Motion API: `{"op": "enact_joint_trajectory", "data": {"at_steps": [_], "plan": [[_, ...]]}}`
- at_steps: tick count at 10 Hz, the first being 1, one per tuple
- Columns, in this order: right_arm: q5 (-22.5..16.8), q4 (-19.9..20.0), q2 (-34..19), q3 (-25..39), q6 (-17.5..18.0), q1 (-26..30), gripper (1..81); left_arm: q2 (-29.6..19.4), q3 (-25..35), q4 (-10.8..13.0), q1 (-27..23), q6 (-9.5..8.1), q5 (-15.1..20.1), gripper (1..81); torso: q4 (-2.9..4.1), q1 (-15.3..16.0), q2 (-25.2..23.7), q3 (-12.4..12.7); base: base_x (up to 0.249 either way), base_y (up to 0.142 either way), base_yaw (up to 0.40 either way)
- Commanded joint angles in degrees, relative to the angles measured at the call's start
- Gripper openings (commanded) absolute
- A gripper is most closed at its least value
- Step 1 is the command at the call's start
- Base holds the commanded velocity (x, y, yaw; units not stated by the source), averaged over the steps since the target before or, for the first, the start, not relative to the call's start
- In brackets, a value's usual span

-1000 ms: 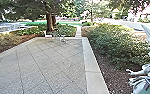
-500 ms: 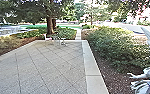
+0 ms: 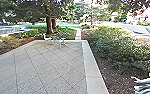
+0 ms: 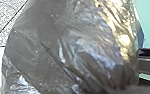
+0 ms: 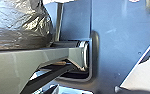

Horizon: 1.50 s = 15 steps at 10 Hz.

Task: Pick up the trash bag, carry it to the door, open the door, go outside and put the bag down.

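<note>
The crinkled, shiny trash bag (image 5: 18,25) shows near the robot's jointed bar (image 5: 18,60) and dark plate (image 5: 116,37). Whether it sits between or outside the jaws is unclear. Pale ground (image 5: 143,77) lies past the plate's edge.

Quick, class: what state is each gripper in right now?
Left gripper: cannot tell open or closed; the trash bag shows large in its wrist view.
Right gripper: cannot tell; part of the bag shows in its view too.

Trash bag (image 4: 63,42): dark, shiny plastic, bulging, creased; large in left wrist view, partly in right.
</note>
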Motion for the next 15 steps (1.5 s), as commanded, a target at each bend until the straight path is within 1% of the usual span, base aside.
{"op": "enact_joint_trajectory", "data": {"at_steps": [1,3,4,5,6,7,8,9,10,11,12,14,15], "plan": [[-3.05,-0.34,0.86,0.71,-0.43,2.16,81.1,-0.02,0.06,0.33,-2.75,0.15,3.30,1.0,0.00,0.03,0.00,0.00,0.175,0.000,0.000],[-3.05,-0.34,0.86,0.62,-0.43,2.16,81.1,-0.01,0.06,0.33,-2.75,0.15,3.30,1.0,0.00,0.10,0.06,-0.02,0.057,0.000,0.000],[-3.05,-0.34,0.86,0.62,-0.43,2.16,81.1,-0.01,0.06,0.06,-2.75,0.15,3.30,1.0,1.71,0.13,0.09,-0.02,0.000,0.000,0.000],[-2.97,-0.34,0.86,0.62,-0.43,1.98,81.1,-0.28,0.23,-0.55,-2.75,0.06,3.30,1.0,4.52,0.10,0.06,-0.02,0.000,0.000,0.000],[-2.88,-0.34,0.86,0.62,-0.52,1.90,81.1,-0.54,0.32,-0.55,-2.83,-0.29,3.21,1.0,5.78,0.08,0.06,-1.68,0.000,0.000,0.000],[-2.88,-0.34,0.86,0.62,-0.52,1.90,81.1,-0.97,0.67,-0.64,-2.92,-0.64,2.52,1.0,7.07,0.06,0.06,-2.06,0.000,0.000,0.000],[-2.88,-0.34,0.86,0.62,-0.52,1.90,81.1,-1.93,1.97,-1.24,-3.01,-0.73,1.64,1.0,8.71,0.03,0.06,-2.73,0.000,0.000,0.000],[-2.79,-0.25,0.86,0.62,-0.52,1.90,81.1,-3.35,4.00,-2.13,-3.01,-0.73,1.63,1.0,5.23,0.03,0.06,-1.07,0.000,0.000,0.000],[-2.70,0.01,0.42,0.62,-0.60,1.81,81.1,-5.64,7.35,-3.63,-3.71,-0.73,1.63,1.0,7.08,0.03,0.06,-1.55,0.000,0.000,0.000],[-2.79,0.19,0.16,1.32,-0.60,1.81,81.1,-8.44,11.81,-5.29,-4.32,-0.73,1.63,1.0,8.02,0.03,0.06,-1.73,0.000,0.000,0.000],[-2.79,0.19,-0.11,2.19,-0.60,1.63,81.1,-11.50,16.64,-6.69,-5.29,-0.73,1.63,1.0,8.57,0.03,0.06,-1.86,0.000,0.000,0.000],[-2.79,0.19,-1.60,5.71,-0.60,1.46,81.1,-16.08,22.45,-9.16,-7.75,-0.73,1.89,1.0,8.55,0.03,0.06,-1.89,0.000,0.000,0.000],[-2.79,0.10,-2.21,6.68,-0.60,1.37,81.1,-17.92,24.13,-10.48,-9.42,-0.73,2.16,1.0,8.55,0.03,0.06,-1.89,0.000,0.000,0.000]]}}
